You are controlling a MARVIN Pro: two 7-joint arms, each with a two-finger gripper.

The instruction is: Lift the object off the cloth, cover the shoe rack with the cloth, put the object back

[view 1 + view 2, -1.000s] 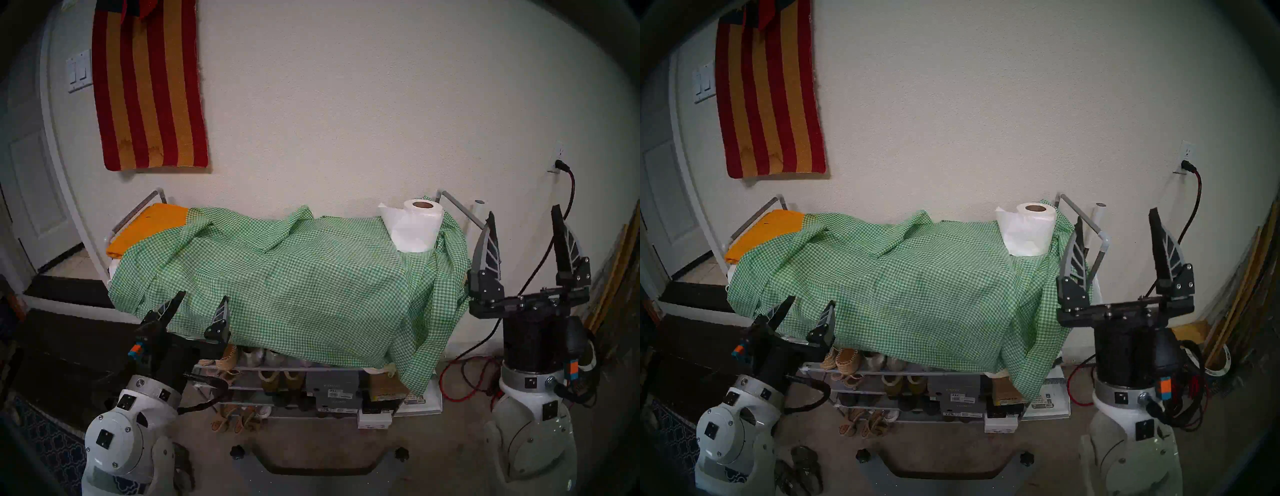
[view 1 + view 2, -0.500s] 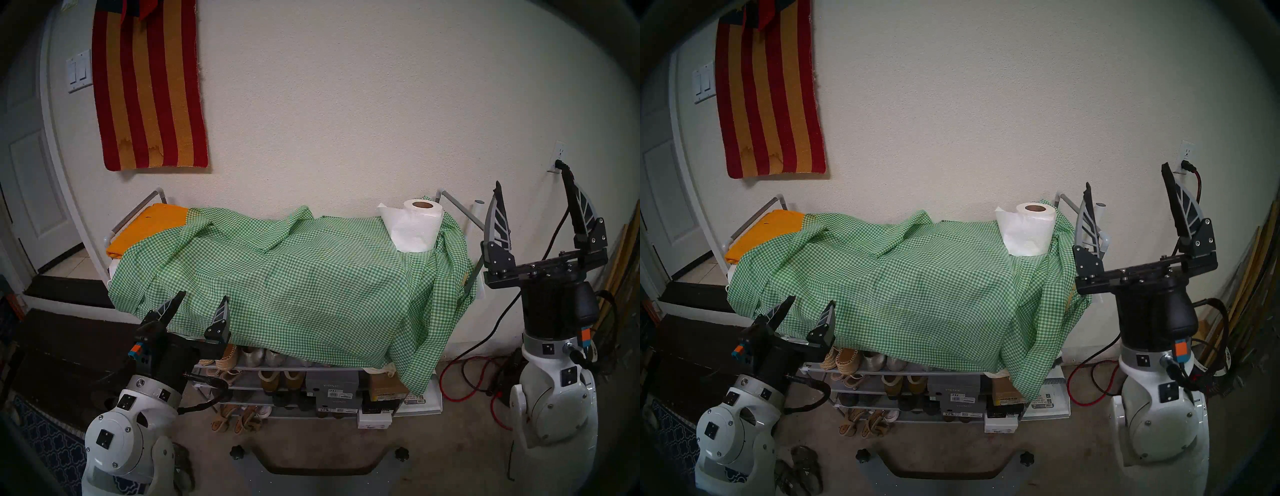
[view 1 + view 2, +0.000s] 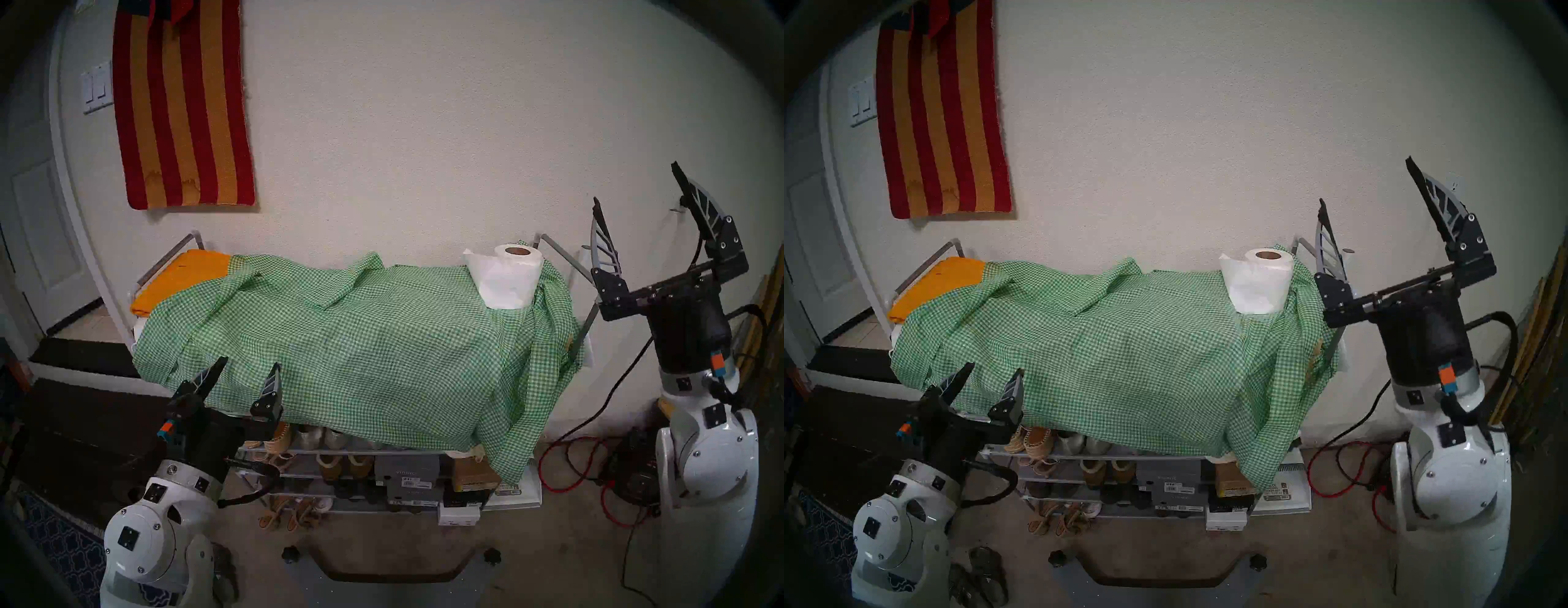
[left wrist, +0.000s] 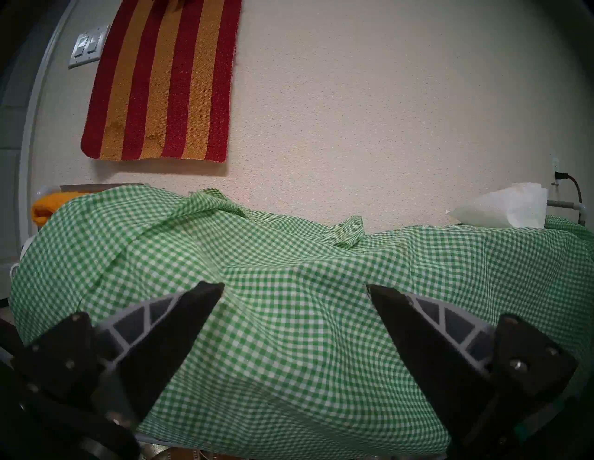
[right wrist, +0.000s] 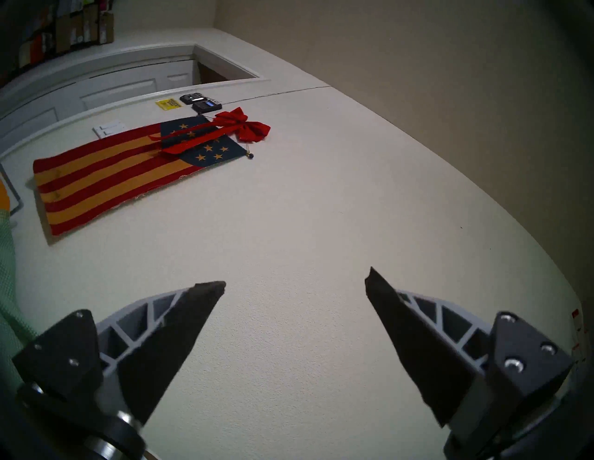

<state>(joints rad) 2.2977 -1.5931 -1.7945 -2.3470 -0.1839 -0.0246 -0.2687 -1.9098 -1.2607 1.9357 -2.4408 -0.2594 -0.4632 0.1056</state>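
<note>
**Roll sits down and left of the raised right claw**

Head view, left eye: the tissue roll (image 3: 511,276) stands on end, core hole up, on the green check cloth (image 3: 339,339) at the right end of the shoe rack (image 3: 560,254), a loose sheet hanging on its left side. The right claw (image 3: 636,187) is spread wide and empty, out past the rack's right end rail and higher than the roll; the roll lies down and to the left of it. The left claw (image 3: 248,367), also spread and empty, hangs at the cloth's front edge near the far end, well apart from the roll. The right arm is plainly the nearer one.

Head view, right eye: same layout; the roll (image 3: 1259,282) is upright, so a sideways pinch across its round body looks right.

Left wrist: fingers (image 4: 180,324) apart over the cloth, the roll far off at right.

Right wrist: fingers (image 5: 405,324) apart, aimed at bare wall; the roll is out of its sight.
</note>
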